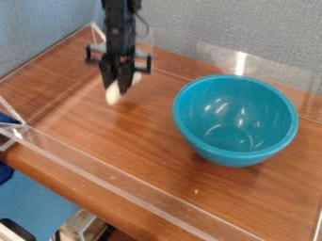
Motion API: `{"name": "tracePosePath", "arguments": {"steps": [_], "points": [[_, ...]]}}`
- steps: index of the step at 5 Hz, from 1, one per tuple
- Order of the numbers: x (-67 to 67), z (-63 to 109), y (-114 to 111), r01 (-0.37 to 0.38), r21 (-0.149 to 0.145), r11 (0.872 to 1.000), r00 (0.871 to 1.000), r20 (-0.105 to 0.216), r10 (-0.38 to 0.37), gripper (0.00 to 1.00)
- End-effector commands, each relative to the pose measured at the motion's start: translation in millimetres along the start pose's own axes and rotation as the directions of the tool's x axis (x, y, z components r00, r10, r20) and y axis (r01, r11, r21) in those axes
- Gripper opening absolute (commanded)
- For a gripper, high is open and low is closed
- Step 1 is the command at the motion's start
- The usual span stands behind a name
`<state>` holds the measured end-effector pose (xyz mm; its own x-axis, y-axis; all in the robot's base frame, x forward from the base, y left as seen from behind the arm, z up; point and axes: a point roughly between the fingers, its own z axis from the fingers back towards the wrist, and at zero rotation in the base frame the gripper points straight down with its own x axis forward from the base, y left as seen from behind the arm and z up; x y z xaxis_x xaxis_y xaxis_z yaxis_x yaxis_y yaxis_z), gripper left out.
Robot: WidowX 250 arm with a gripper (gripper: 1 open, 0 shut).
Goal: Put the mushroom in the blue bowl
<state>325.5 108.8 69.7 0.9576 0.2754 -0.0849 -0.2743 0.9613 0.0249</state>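
Lab-style robot test bench: brown wood-grain tabletop [113, 132] fenced along its edges by low clear acrylic walls [151, 184], grey-blue fabric partition panel [44, 28] behind the back edge.

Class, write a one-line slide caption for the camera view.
Gripper shut on the mushroom, holding it above the table, left of the empty blue bowl.

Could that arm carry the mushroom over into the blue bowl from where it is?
Probably yes. The gripper holds the mushroom lifted off the table, and nothing stands between it and the open blue bowl.
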Motion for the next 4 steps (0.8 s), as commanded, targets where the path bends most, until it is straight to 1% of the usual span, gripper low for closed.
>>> {"name": "tracePosePath", "arguments": {"steps": [1, 2, 3, 4], "points": [[-4.5, 57.5, -15, 0.032, -0.029, 0.999, 0.993, 0.111, -0.029, 0.0], [-13.6, 86.8, -37, 0.071, -0.052, 0.996, 0.987, 0.145, -0.063, 0.0], [-24.8, 110.8, -64, 0.127, -0.075, 0.989, 0.979, 0.17, -0.113, 0.0], [-37.4, 117.9, -101, 0.22, -0.082, 0.972, 0.963, 0.174, -0.204, 0.0]]}}
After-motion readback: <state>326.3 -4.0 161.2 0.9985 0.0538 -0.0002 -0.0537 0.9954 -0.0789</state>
